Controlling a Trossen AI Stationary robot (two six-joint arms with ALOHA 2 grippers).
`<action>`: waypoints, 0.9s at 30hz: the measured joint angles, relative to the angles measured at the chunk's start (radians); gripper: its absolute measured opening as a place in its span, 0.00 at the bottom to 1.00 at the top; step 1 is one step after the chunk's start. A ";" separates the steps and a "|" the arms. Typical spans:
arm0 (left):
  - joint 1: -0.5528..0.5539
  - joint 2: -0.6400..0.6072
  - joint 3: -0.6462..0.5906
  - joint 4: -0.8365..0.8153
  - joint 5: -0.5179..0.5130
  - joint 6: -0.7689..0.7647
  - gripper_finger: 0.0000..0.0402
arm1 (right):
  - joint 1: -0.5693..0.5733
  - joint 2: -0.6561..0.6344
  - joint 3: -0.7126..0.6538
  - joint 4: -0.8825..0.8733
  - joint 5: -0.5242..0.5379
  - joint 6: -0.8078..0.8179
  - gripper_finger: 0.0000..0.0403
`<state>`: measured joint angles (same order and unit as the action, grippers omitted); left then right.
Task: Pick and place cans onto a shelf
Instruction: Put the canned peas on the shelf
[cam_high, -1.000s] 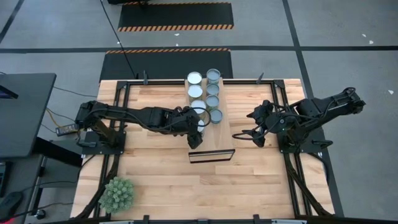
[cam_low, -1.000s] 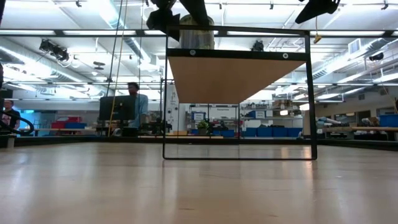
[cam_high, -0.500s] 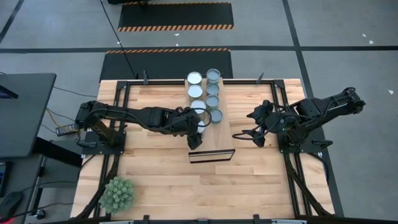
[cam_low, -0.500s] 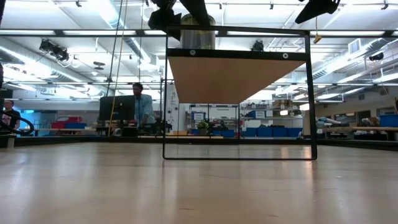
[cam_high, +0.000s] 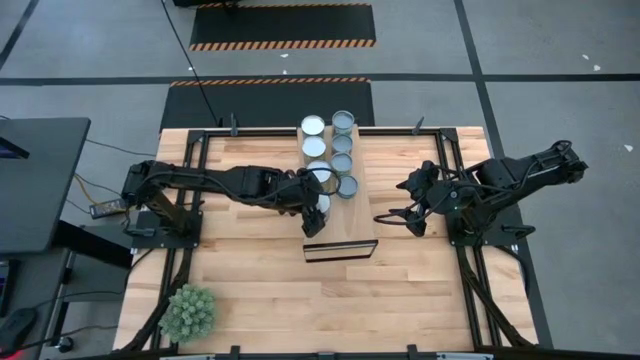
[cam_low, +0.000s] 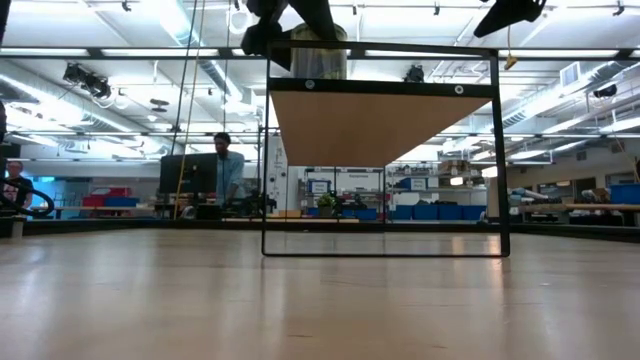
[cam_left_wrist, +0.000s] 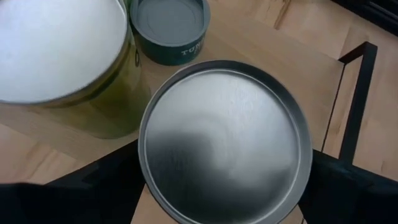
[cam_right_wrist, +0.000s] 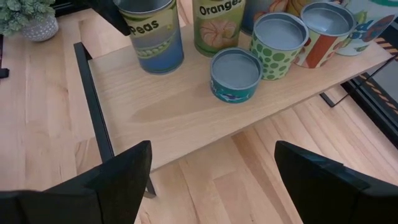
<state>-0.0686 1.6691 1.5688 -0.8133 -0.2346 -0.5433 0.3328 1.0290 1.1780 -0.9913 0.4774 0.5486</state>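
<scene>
plant (cam_high: 188, 311): well off the shelf's near end, to its left; untouched.
shelf (cam_high: 345, 232): near stretch of the top bare, right down to the dark-edged open end.
left gripper (cam_high: 314, 208): over the shelf's left edge, a little back from the near end. Jaws pinched a can, one dark finger on each side of it.
can (cam_left_wrist: 224, 143): upright between those fingers. From table height its base looked to be on the shelf top, though contact could not be confirmed. A taller pale-topped can stood just beside it, with a low one past that.
change: in the last half second the left forearm had swung slightly toward the shelf's far end but the gripper had stayed in place. The can kept its place on the shelf.
meaning: placement looked all but done. Judged next step: spread the jaws and lift clear without clipping the tall neighbour.
right gripper (cam_high: 398, 217): well right of the shelf, level with its near half. Jaws spread wide and holding nothing; it had not moved.
cans (cam_high: 341, 142): the rest stood in two rows along the shelf's far half, all upright.
person (cam_low: 226, 170): in the room far beyond the shelf, at a desk.
</scene>
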 joint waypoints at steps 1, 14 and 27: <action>0.000 0.000 0.000 0.001 -0.001 0.011 0.88 | 0.000 0.000 0.000 0.000 0.000 -0.006 0.86; -0.002 0.000 0.000 0.001 -0.012 0.110 0.88 | 0.000 0.000 0.000 0.040 -0.063 -0.028 0.86; -0.003 0.000 0.000 0.001 -0.012 0.110 0.88 | 0.000 0.000 0.000 0.190 -0.064 -0.028 0.86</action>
<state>-0.0711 1.6691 1.5688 -0.8127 -0.2466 -0.4332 0.3325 1.0294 1.1778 -0.8008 0.4137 0.5205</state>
